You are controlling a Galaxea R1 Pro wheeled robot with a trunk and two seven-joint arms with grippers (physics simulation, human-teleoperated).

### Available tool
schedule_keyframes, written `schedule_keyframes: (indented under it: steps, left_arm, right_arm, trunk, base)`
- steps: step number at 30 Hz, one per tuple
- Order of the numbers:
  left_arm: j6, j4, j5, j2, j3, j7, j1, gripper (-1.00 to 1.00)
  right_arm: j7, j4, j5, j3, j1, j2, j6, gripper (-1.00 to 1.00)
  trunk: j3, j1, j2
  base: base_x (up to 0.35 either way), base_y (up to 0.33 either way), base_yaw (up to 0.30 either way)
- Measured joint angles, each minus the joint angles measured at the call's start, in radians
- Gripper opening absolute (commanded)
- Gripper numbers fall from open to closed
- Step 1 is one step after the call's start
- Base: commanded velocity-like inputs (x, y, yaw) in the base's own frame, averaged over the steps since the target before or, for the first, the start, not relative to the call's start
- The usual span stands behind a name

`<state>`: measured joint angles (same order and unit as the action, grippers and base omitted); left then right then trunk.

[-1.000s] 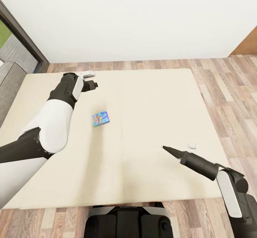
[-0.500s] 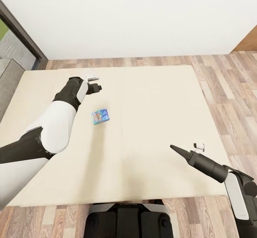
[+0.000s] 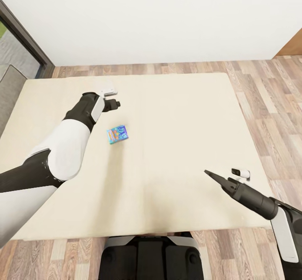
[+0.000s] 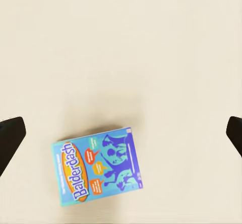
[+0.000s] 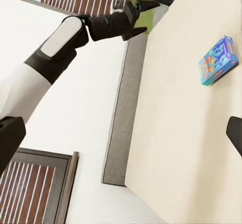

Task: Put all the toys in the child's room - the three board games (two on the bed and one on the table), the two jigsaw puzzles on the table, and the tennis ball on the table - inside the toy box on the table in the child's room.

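You're at the pickup of the small blue game (image 3: 118, 134), lying flat mid-bed (image 3: 176, 116). Your left gripper (image 3: 118, 103) hovers just beyond it, jaws wide and empty; the right gripper (image 3: 208, 173) also holds nothing. Next: lower and straddle its edges.

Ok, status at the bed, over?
Left gripper open, above small blue board game. Right gripper empty, low over bed. Game lies flat, nothing in the way.
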<state>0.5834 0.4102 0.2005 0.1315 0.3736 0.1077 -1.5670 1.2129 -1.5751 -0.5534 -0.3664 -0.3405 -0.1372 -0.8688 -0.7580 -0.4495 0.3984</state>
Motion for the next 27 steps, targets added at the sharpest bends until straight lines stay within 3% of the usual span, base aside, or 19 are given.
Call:
schedule_keyframes:
  steps: [27]
  left_arm:
    - [-0.029, -0.028, 0.0, -0.001, 0.001, 0.0, 0.0, 1.0]
  right_arm:
    - [0.009, 0.001, 0.008, -0.017, 0.008, 0.001, 0.008, 1.0]
  trunk:
    - [-0.044, 0.0, 0.0]
  base:
    - [0.0, 0.0, 0.0]
